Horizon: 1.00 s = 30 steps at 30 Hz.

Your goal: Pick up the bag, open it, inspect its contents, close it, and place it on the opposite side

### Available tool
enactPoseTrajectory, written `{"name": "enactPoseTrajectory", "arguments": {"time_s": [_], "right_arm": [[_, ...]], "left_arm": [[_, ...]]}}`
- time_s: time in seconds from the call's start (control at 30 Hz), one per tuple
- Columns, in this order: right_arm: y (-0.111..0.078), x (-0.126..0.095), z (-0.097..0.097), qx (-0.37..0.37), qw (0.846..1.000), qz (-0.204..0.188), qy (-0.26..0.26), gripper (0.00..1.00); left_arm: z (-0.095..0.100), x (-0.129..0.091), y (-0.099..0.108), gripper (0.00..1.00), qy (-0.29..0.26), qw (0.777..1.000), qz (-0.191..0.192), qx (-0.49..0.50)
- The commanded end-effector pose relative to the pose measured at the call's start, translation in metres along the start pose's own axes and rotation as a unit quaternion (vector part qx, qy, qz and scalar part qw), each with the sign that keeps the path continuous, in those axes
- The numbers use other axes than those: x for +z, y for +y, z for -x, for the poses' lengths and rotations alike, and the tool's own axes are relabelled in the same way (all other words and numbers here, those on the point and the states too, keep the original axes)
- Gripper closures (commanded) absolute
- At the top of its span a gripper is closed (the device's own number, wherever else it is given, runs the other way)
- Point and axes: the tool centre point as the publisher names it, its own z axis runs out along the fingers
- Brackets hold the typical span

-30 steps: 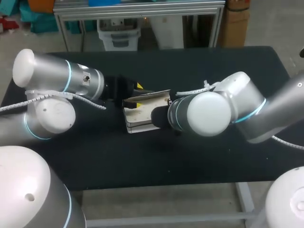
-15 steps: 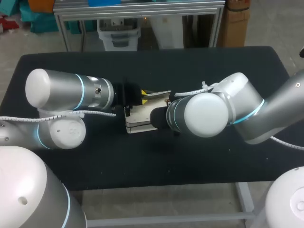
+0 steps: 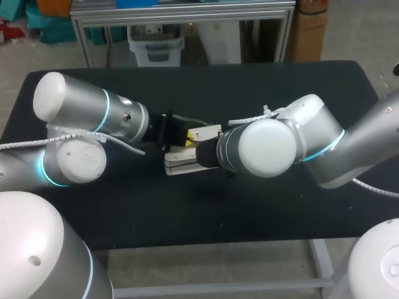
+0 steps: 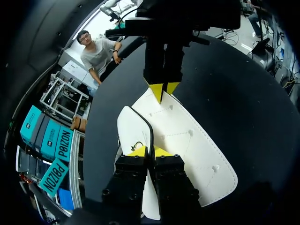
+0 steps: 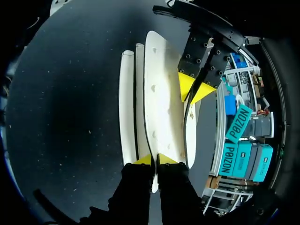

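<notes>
A white bag (image 3: 179, 164) with black edging lies at the middle of the black table. In the left wrist view my left gripper (image 4: 150, 151) is shut on one end of the bag (image 4: 183, 145), its yellow tips pinching the white flap with its black edging. At the other end, my right gripper (image 5: 155, 159) is shut on the rim of the bag's upper panel (image 5: 157, 103). Each wrist view shows the other gripper facing it across the bag. From the head camera, the left gripper's yellow tips (image 3: 187, 139) show, while the right gripper's are hidden behind its wrist.
Bare black table (image 3: 280, 205) surrounds the bag on all sides. Both arms lie low over the table, meeting at the middle. The table's front edge runs below them in the head view.
My left gripper has gone from wide open to shut on the bag's end, and the left arm has swung slightly. The right gripper has kept its hold on the far rim.
</notes>
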Motion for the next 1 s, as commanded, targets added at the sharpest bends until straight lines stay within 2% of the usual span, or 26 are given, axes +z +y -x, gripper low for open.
{"name": "enactPoseTrajectory", "arguments": {"time_s": [0.03, 0.13, 0.27, 0.4, 0.6, 0.63, 0.67, 0.77, 0.83, 0.9, 0.97, 1.0], "right_arm": [[0.002, 0.003, 0.0, 0.0, 1.0, -0.003, -0.001, 1.0], [0.002, 0.003, 0.0, 0.0, 1.0, -0.003, -0.001, 1.0], [0.002, 0.003, 0.0, 0.0, 1.0, -0.003, -0.001, 1.0], [0.002, 0.003, 0.0, 0.0, 1.0, -0.003, -0.001, 1.0], [0.002, 0.003, 0.0, 0.0, 1.0, -0.003, -0.001, 1.0], [0.002, 0.003, 0.0, 0.0, 1.0, -0.003, -0.001, 1.0], [0.002, 0.003, 0.0, 0.0, 1.0, -0.003, -0.001, 1.0], [0.002, 0.003, 0.0, 0.0, 1.0, -0.003, -0.001, 1.0], [0.002, 0.003, 0.0, 0.0, 1.0, -0.003, -0.001, 1.0], [0.002, 0.003, 0.0, 0.0, 1.0, -0.003, -0.001, 1.0], [0.002, 0.003, 0.0, 0.0, 1.0, -0.003, -0.001, 1.0], [0.002, 0.003, 0.0, 0.0, 1.0, -0.003, -0.001, 1.0]], "left_arm": [[0.001, -0.004, 0.004, 1.0, 0.026, 1.0, -0.017, 0.001], [-0.003, 0.003, 0.0, 1.0, 0.049, 0.999, -0.011, 0.012], [-0.009, 0.007, -0.001, 1.0, 0.079, 0.997, -0.022, 0.01], [-0.018, 0.013, -0.002, 1.0, 0.1, 0.995, -0.004, 0.012], [-0.022, 0.015, -0.002, 1.0, 0.101, 0.995, 0.006, 0.008], [-0.021, 0.011, -0.001, 0.87, 0.098, 0.995, 0.001, 0.005], [-0.021, 0.01, -0.001, 0.65, 0.095, 0.996, 0.001, 0.003], [-0.016, -0.001, 0.001, 0.2, 0.078, 0.997, -0.008, -0.003], [-0.013, -0.007, 0.001, 0.16, 0.067, 0.998, -0.017, -0.006], [-0.011, -0.012, 0.0, 0.17, 0.056, 0.998, -0.021, -0.007], [-0.01, -0.015, 0.0, 0.2, 0.048, 0.998, -0.028, -0.01], [-0.009, -0.017, 0.0, 0.28, 0.039, 0.999, -0.027, -0.011]]}}
